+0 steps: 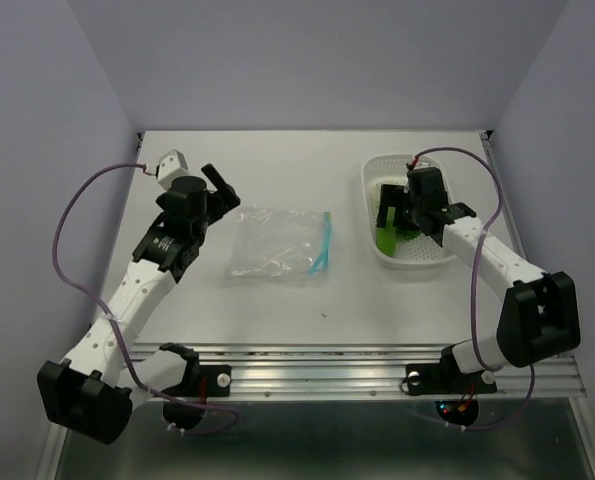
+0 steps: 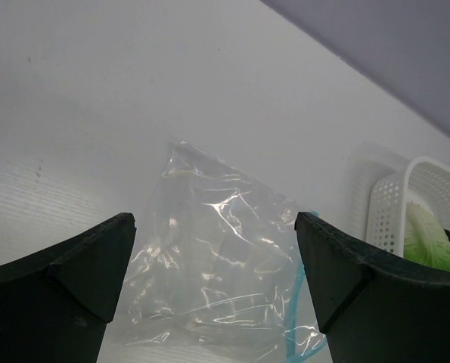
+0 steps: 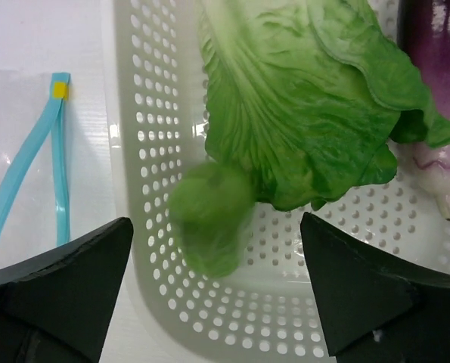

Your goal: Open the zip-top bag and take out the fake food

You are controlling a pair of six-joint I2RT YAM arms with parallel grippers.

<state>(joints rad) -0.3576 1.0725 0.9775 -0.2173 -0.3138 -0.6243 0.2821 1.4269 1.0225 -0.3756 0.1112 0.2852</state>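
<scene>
The zip-top bag [image 1: 275,243] lies flat and crinkled on the table, its blue-teal zip strip [image 1: 322,250] on the right edge, and nothing shows inside it. My left gripper [image 1: 220,190] hovers open just left of the bag; the left wrist view shows the bag [image 2: 209,265] between and beyond the open fingers. My right gripper [image 1: 407,215] is open over the white basket [image 1: 372,180]. In that basket lies the fake food: a leafy green piece [image 3: 308,113], a small blurred green lump [image 3: 209,219] and a purple piece [image 3: 436,45]. Neither gripper holds anything.
The perforated basket [image 3: 156,113] stands at the table's right, about a hand's width from the bag's zip strip [image 3: 28,174]. Lilac walls close in the table on three sides. A metal rail with both arm bases runs along the near edge.
</scene>
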